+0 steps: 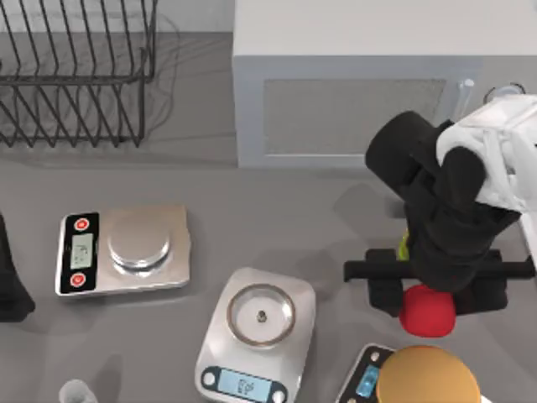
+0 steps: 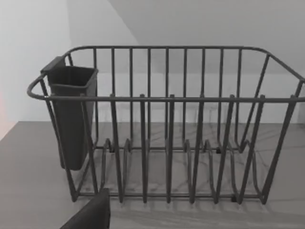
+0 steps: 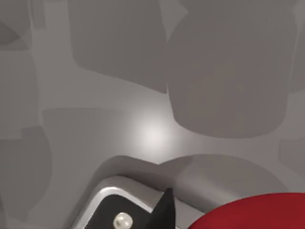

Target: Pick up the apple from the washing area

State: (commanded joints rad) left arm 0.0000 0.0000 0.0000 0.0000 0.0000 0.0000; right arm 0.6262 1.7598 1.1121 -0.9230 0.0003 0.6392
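Right hand (image 1: 428,294) is at the apple (image 1: 427,310) on the table (no readable labels); left arm parked.

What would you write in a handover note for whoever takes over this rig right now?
Right tool: low over the table's right side, at the apple; whether it is gripping cannot be seen.
Left arm: parked at the table's left edge, facing the rack.
Apple: just behind the disc, red edge visible in the right wrist view.
Done: approach. Left: confirm grasp, lift.
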